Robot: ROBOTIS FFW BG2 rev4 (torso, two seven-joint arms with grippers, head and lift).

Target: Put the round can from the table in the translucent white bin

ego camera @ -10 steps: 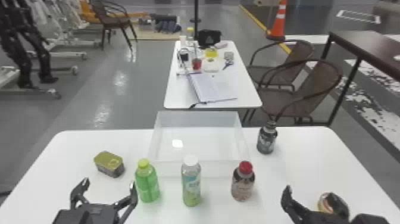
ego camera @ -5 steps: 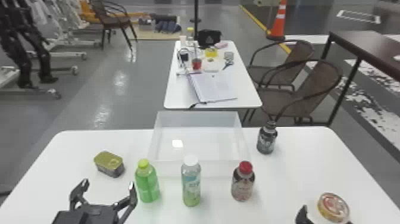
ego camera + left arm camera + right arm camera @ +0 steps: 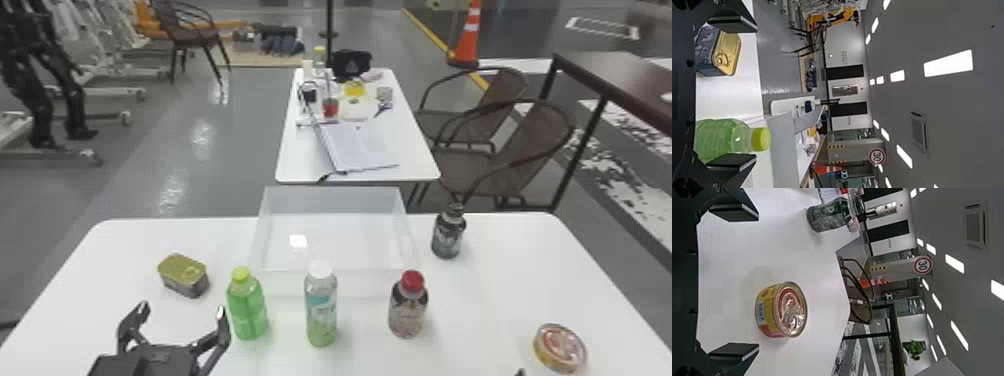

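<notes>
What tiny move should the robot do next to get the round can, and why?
I think the right end effector should ease forward around the round can: its fingers are open, and the can sits on the table ahead of the gap, not yet gripped.

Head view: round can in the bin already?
No, the can sits on the table, to the right of the bin.

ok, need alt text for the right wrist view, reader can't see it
Round yellow-and-red metal can with a pull-tab lid standing on a white table, ungripped, ahead of the right gripper, its flat black fingers spread. A dark bottle stands farther off.
</notes>
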